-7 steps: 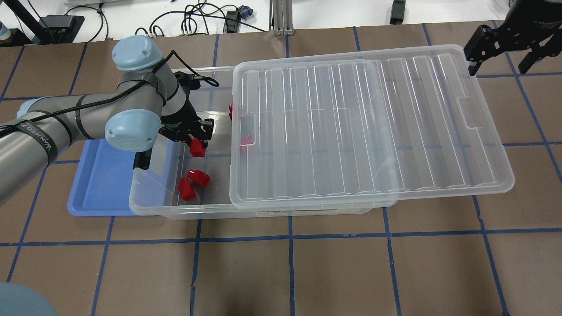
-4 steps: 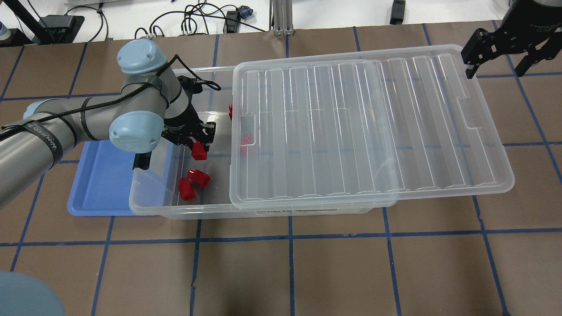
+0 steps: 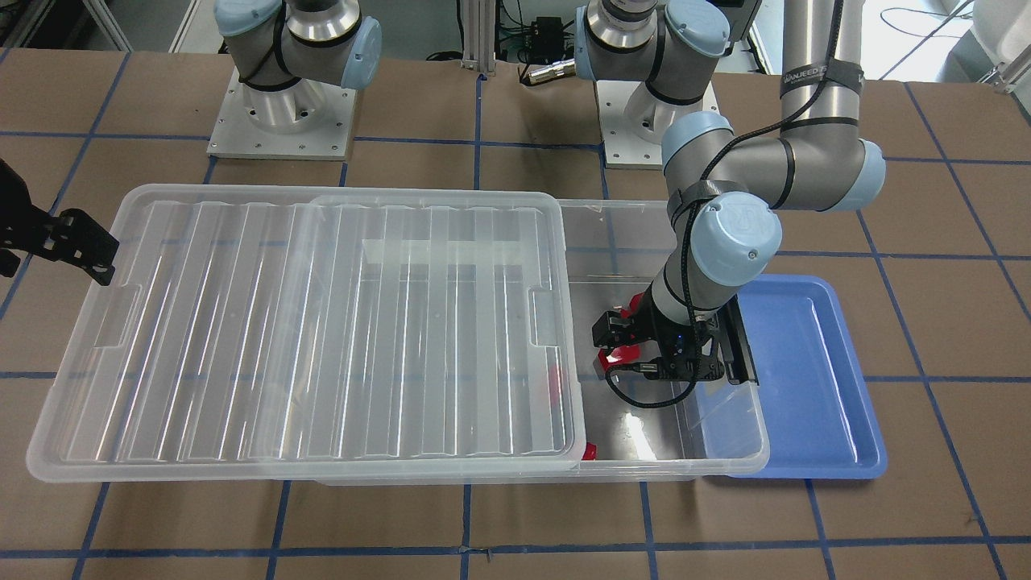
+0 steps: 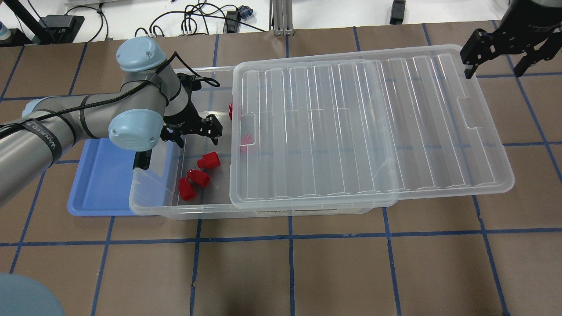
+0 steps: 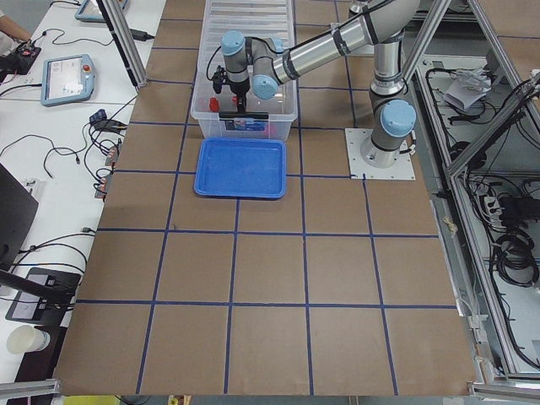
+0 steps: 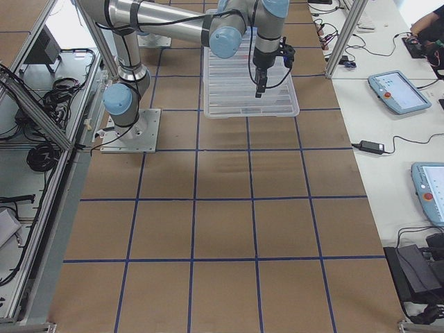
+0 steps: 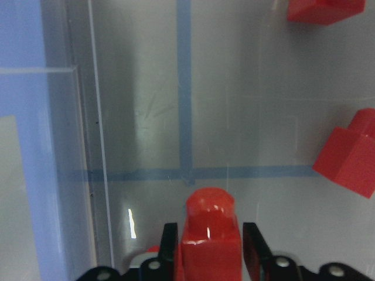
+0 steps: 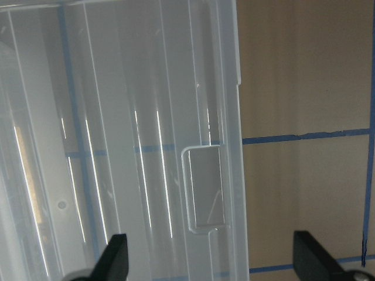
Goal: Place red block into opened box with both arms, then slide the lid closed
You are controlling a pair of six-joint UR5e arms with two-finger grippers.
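Note:
The red block lies on its side on the floor of the clear box, in its uncovered left end. Just above it hangs my left gripper, open and apart from the block. In the left wrist view the block shows between the two fingers. The ribbed lid rests on the box, shifted right, and overhangs its right end. My right gripper is open above the lid's far right corner, and its wrist view looks down on the lid's notch.
Two more red blocks lie near the box's front wall, and others show under the lid's edge. A shallow blue tray sits against the box's left end, partly under it. Cables lie beyond the table's far edge.
My left gripper has opened. The red block it held has dropped to the box floor and tipped onto its side. The right gripper has stayed in place over the lid's corner.

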